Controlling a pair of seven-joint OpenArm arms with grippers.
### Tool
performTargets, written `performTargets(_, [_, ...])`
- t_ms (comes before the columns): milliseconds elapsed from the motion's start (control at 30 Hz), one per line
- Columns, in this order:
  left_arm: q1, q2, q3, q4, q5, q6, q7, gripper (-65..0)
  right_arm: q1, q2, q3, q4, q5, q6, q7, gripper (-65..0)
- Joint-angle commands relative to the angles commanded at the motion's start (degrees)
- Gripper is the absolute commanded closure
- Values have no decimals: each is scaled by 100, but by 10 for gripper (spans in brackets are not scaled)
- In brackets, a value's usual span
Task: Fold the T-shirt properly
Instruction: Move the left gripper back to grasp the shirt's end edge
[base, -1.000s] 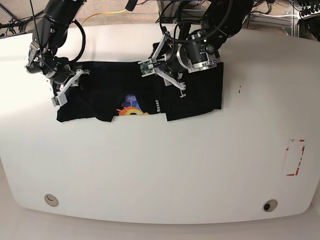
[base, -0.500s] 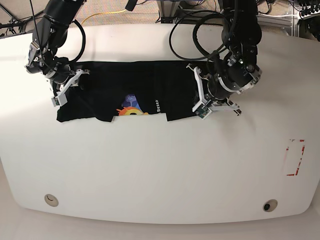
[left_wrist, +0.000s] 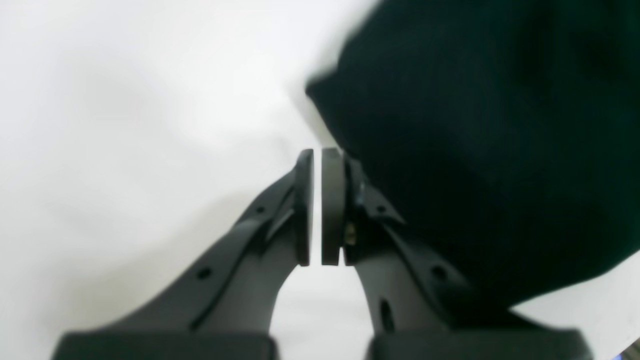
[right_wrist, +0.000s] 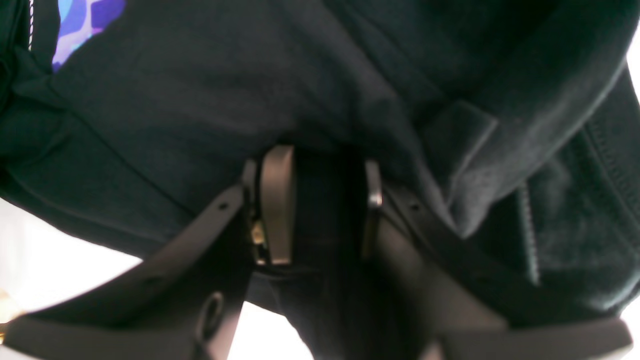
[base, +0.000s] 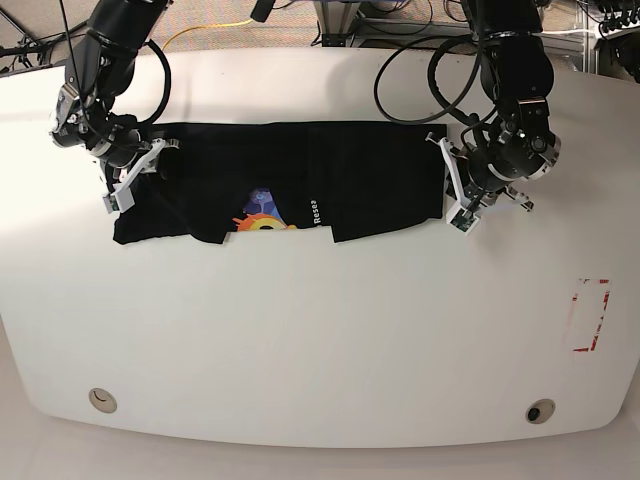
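The T-shirt (base: 300, 180) lies as a wide, partly folded black band across the far half of the white surface (base: 320, 340), its colourful print (base: 262, 212) peeking out at the near edge. The right gripper (right_wrist: 320, 200) sits at the band's end on the base view's left, its pads pinching a bunched layer of black cloth. The left gripper (left_wrist: 317, 205) hangs just off the opposite end, over bare surface beside the shirt's corner, its pads pressed almost together with only a thin slit between them and nothing held. The step in hand looks like taking this free end for the next fold. To do it well, the left gripper should spread first, come in low at the corner, and catch every layer of the edge, not only the top one. The right gripper should stay clamped so that the band stays taut and the fold lands square, without dragging the cloth sideways.
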Motion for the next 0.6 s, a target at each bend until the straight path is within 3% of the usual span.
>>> performTargets(167, [-97, 9, 18, -563, 0, 0, -431, -8, 185, -9, 9, 18, 167, 0, -264, -201])
performTargets(300, [-123, 0, 18, -923, 18, 0, -448, -8, 308, 35, 360, -9, 818, 0, -466, -384])
performTargets(367, [-123, -18, 18, -967, 18, 0, -457, -8, 378, 44, 695, 0, 1143, 0, -677, -520])
performTargets(467, [-123, -149, 18, -1002, 18, 0, -457, -8, 571, 114, 1240, -9, 1486, 0, -1011, -636])
performTargets(600, [-123, -158, 18, -993, 18, 0, -466, -8, 826, 299, 1723, -18, 1609, 0, -1178, -610])
